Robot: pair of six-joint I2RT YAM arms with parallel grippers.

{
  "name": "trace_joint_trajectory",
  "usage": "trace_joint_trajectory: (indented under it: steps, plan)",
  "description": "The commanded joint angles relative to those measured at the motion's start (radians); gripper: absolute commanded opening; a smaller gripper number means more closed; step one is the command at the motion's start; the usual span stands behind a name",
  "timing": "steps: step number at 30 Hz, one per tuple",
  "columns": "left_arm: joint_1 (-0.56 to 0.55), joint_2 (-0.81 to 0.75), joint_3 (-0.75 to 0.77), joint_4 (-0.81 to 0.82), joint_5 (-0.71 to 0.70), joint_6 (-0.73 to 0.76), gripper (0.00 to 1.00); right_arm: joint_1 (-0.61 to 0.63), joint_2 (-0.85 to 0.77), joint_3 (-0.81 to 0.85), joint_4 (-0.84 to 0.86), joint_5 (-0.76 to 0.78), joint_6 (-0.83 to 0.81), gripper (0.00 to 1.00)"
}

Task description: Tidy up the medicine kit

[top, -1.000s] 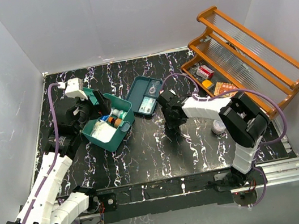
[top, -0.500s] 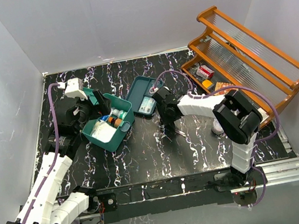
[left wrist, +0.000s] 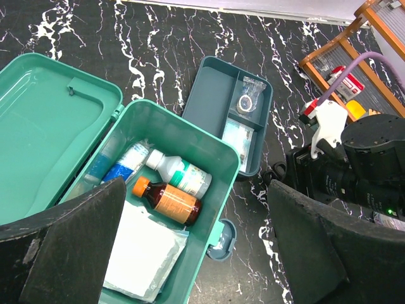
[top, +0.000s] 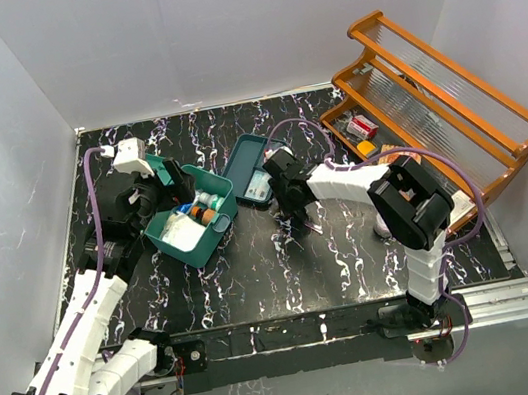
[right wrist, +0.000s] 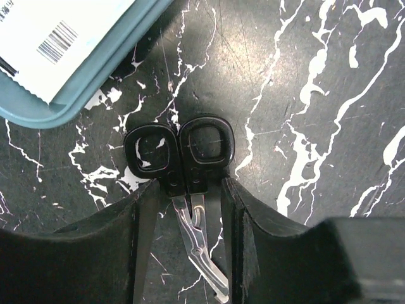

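Observation:
The medicine kit (top: 221, 233) is a teal-green box standing open at the left, lid (left wrist: 50, 120) folded back. In it lie an amber bottle (left wrist: 168, 197), a white bottle (left wrist: 183, 176), a blue tube (left wrist: 123, 168) and a white packet (left wrist: 142, 250). My left gripper (left wrist: 196, 247) hovers open and empty over the kit's back-left edge; it also shows in the top view (top: 147, 192). Black-handled scissors (right wrist: 190, 152) lie on the table beside the dark-teal tray (right wrist: 38, 117). My right gripper (right wrist: 190, 209) straddles their blades, fingers (right wrist: 142, 221) close on both sides with small gaps.
The dark-teal divided tray (top: 257, 168) holds a taped roll (left wrist: 247, 98) and a white packet (left wrist: 235, 136). An orange wooden rack (top: 430, 99) with small boxes stands at the right. A small white container (top: 387, 225) sits behind the right arm. White walls enclose the table.
My right gripper has moved left and a little away from me, toward the dark-teal tray. The left arm and the kit have not moved.

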State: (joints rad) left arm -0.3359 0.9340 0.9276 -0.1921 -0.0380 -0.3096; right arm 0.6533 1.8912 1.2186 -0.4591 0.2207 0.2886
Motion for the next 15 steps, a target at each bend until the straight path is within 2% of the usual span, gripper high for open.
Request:
trace_joint_trajectory:
  steps: [1, 8, 10, 12, 15]
  plan:
    - [0.003, -0.025, 0.024, 0.000, -0.009, 0.011, 0.93, 0.001, 0.104, -0.034, -0.064, 0.052, -0.037, 0.40]
    - [0.003, -0.023, 0.025, 0.000, -0.005, 0.007, 0.93, 0.000, 0.099, -0.040, -0.020, 0.046, -0.060, 0.22]
    - [0.003, -0.022, 0.027, -0.001, -0.006, 0.007, 0.93, 0.001, 0.089, -0.043, -0.004, 0.045, -0.055, 0.20]
    - [0.003, -0.024, 0.028, -0.003, -0.005, 0.007, 0.93, 0.002, 0.077, -0.047, 0.009, 0.047, -0.047, 0.20]
    - [0.003, -0.027, 0.028, -0.006, -0.006, 0.005, 0.93, 0.001, 0.070, -0.041, 0.001, 0.033, -0.023, 0.32]
